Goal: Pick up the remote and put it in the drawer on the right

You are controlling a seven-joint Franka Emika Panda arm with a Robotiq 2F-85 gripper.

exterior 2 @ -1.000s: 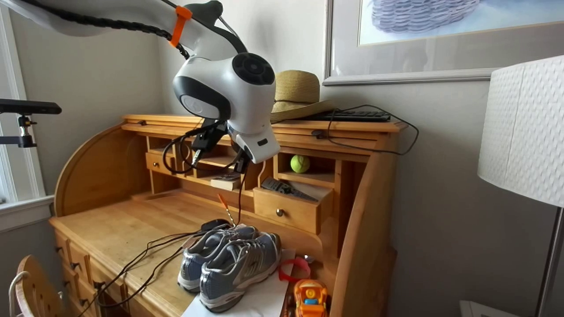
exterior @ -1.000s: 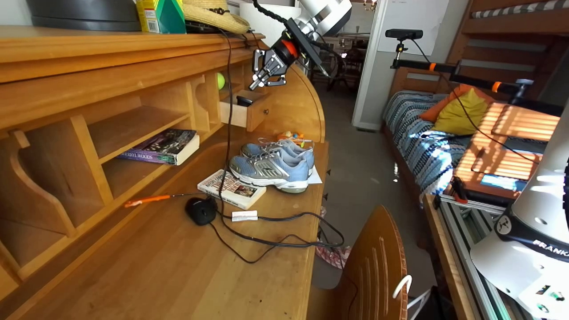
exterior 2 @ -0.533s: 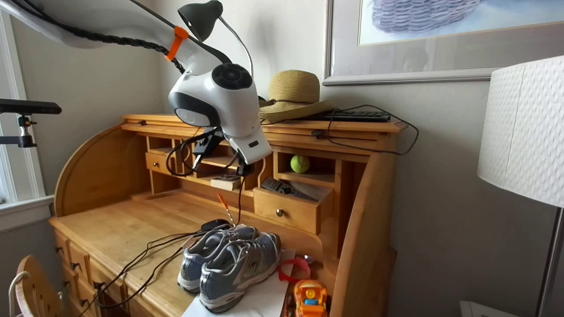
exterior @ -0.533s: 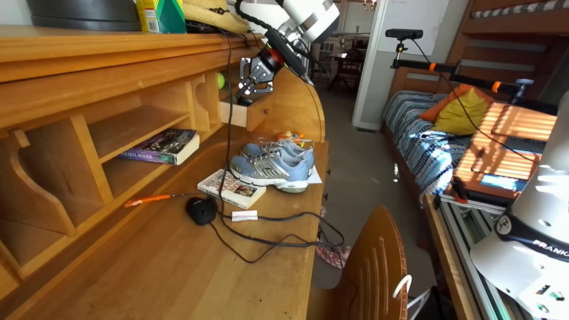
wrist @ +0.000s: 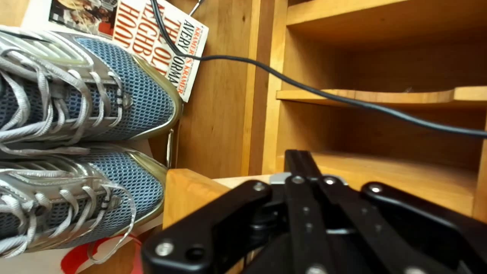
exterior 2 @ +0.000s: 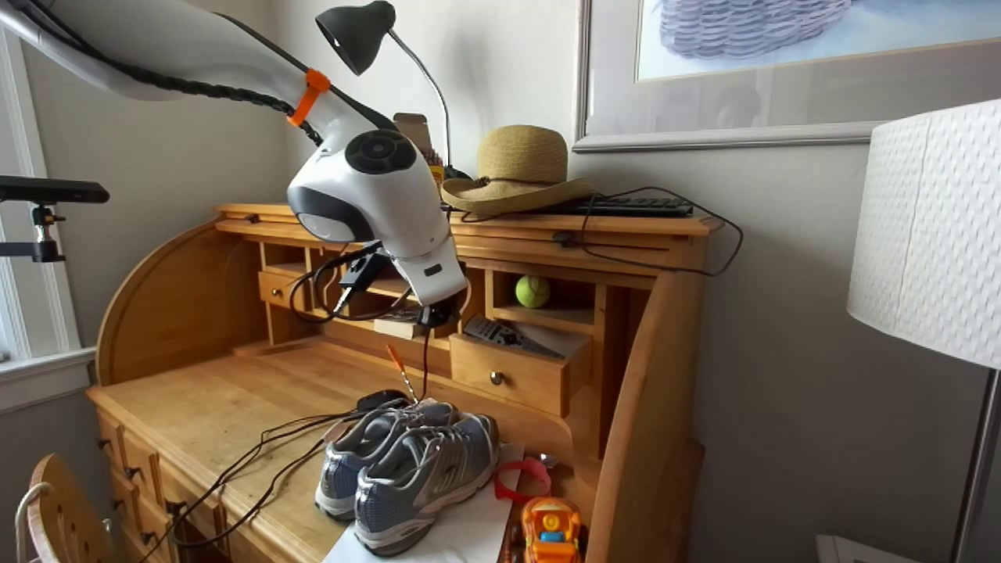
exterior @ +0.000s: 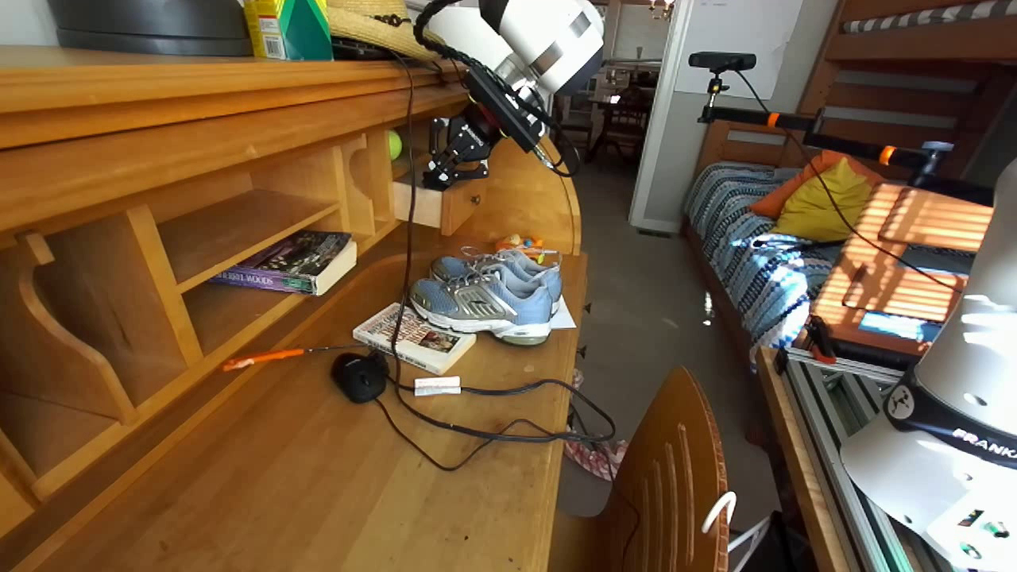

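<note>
The remote [exterior 2: 489,330], a dark grey bar with lighter buttons, lies inside the open small drawer [exterior 2: 508,379] on the right of the desk's cubbies. Its far end lies beside another dark object [exterior 2: 533,344] in the same drawer. The open drawer also shows in an exterior view [exterior: 462,206] and in the wrist view [wrist: 186,192]. My gripper [wrist: 298,154] is shut with its fingertips together and nothing between them. In an exterior view its tips [exterior: 435,179] are at the drawer's top edge and overlap the drawer's contents. The remote does not show in the wrist view.
A pair of blue-grey shoes [exterior: 485,302] stands on the desk below the drawer, by a white book [exterior: 415,338]. A black cord [wrist: 274,71] hangs in front of the cubbies. A tennis ball [exterior 2: 532,290] sits above the drawer. An orange toy [exterior 2: 551,528] is nearby.
My gripper has moved down towards the cubbies, to the drawer's top edge, and the wrist has tilted. The drawer, remote and shoes have not moved.
</note>
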